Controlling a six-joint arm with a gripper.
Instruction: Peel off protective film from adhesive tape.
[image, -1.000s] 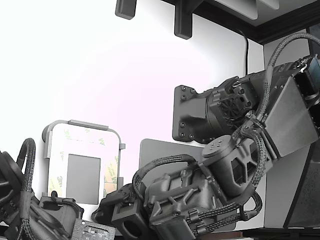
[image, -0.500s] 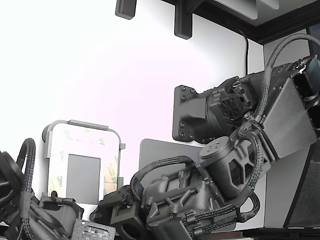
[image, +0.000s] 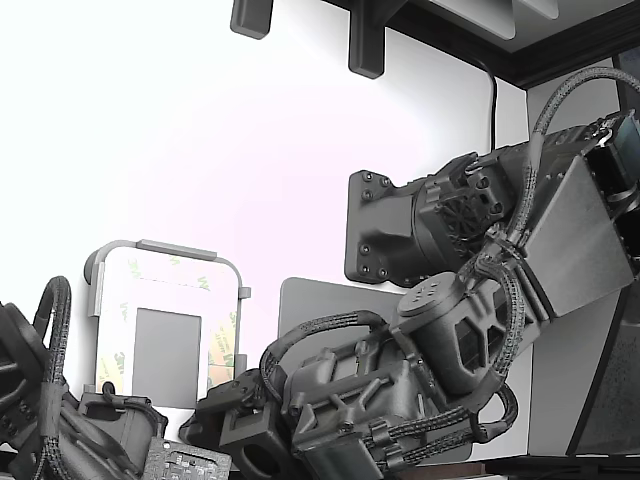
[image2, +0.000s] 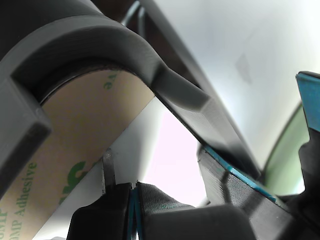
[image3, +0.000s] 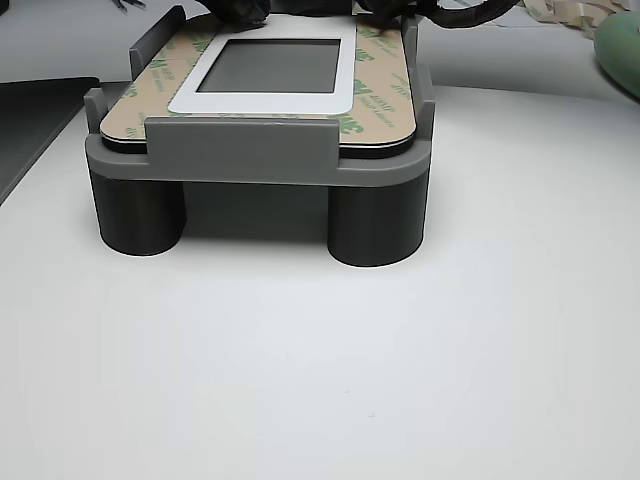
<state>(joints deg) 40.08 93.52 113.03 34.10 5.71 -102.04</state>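
Note:
The white plate (image3: 262, 100) with a grey centre lies in a grey plastic frame (image3: 240, 150) on round legs. Adhesive tape runs along its edges, faced by tan protective film (image3: 380, 90) with green logos. The exterior view shows the plate (image: 165, 355) at the left, film (image: 222, 350) down its right side. My gripper (image2: 132, 189) is at the plate's corner, jaws shut together beside the film (image2: 75, 130), under the frame's curved corner (image2: 110, 45). Whether they pinch the film's edge is unclear. In the other view the gripper (image3: 245, 12) touches the plate's far edge.
A dark grey rounded mat (image: 310, 300) lies behind my arm (image: 400, 380). A second arm (image: 40, 400) sits at the exterior view's lower left. Loose tan strips (image3: 560, 15) and a green object (image3: 620, 45) lie at the far right of the white table (image3: 300, 350).
My arm has shifted slightly toward the exterior view's left, closer to the plate. The plate and its film look the same.

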